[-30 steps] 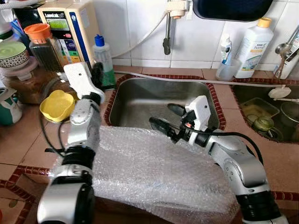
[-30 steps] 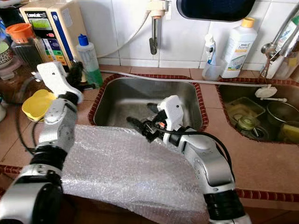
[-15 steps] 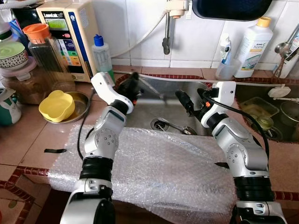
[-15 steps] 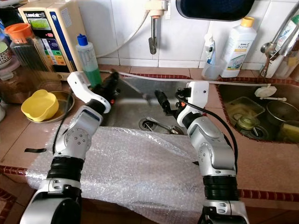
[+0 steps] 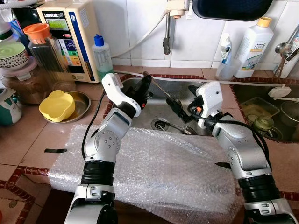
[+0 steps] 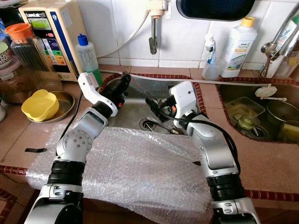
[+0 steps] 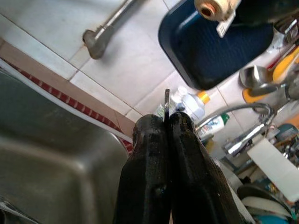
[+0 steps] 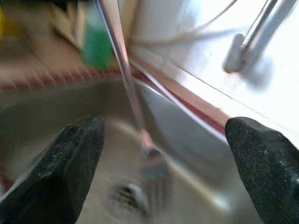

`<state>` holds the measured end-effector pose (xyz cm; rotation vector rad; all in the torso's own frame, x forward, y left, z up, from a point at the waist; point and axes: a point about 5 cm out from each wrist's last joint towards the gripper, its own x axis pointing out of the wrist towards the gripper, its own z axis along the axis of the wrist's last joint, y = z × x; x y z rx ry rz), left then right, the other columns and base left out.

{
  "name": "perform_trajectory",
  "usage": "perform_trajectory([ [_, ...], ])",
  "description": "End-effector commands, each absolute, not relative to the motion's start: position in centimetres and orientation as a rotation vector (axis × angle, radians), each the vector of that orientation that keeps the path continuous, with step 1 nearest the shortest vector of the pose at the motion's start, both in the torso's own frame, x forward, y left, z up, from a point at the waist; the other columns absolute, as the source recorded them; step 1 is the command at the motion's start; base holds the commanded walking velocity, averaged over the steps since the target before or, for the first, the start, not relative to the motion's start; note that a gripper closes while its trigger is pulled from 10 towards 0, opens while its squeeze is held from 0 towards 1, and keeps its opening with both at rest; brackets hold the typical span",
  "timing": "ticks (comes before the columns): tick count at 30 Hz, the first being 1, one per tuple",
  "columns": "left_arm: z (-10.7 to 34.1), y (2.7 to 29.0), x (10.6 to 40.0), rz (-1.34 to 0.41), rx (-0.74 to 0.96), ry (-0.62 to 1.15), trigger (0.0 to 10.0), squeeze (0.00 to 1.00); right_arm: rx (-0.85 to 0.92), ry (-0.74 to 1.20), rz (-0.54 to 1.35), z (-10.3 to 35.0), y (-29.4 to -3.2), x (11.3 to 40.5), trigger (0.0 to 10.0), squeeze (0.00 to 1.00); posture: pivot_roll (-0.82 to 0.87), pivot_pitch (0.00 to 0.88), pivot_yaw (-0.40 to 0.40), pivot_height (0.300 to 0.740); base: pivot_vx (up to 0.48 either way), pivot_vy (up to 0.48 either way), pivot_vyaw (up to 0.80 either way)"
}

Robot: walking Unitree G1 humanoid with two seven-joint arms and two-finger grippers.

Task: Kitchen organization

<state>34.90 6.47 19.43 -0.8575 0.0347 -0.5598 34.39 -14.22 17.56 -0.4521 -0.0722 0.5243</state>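
Mid-frame over the sink (image 5: 140, 109) holding a utensil at its drain (image 5: 175, 127): left gripper (image 5: 145, 86) pinched on a thin metal utensil (image 5: 161, 88), right gripper (image 5: 180, 108) spread wide.

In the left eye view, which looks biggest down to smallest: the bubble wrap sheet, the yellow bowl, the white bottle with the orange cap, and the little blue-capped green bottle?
1. Bubble wrap sheet, by far the largest.
2. White bottle with the orange cap.
3. Yellow bowl and blue-capped green bottle: these look about alike, and the bowl sits nearer the camera, so I would not rank them.
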Motion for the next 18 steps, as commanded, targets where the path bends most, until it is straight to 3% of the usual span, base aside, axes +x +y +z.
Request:
perform_trajectory([
  [1, 20.3, 6.0, 34.7, -0.575, -0.835, 0.018, 0.0, 0.00, -0.552, -0.113, 0.483, 18.1, -13.9, 35.0, 10.0, 0.00, -0.01, 0.000, 0.066, 0.740, 0.000, 0.000, 0.00],
  [7, 20.2, 5.8, 34.6, -0.565, -0.846, 0.028, 0.0, 0.00, -0.858, -0.221, 0.441, 17.6, -12.2, 35.5, 10.0, 0.00, 0.00, 0.000, 0.048, 0.740, 0.000, 0.000, 0.00],
  [9, 20.0, 5.6, 34.4, -0.563, -0.846, 0.032, 0.0, 0.00, -0.782, -0.225, 0.429, 17.5, -11.4, 35.9, 10.0, 0.00, 0.00, 0.000, 0.045, 0.740, 0.000, 0.000, 0.00],
  [18, 20.0, 5.4, 34.1, -0.559, -0.848, 0.035, 0.0, 0.00, -0.767, -0.200, 0.431, 16.6, -10.0, 36.6, 10.0, 0.00, 0.01, 0.000, 0.030, 0.740, 0.000, 0.000, 0.00],
])
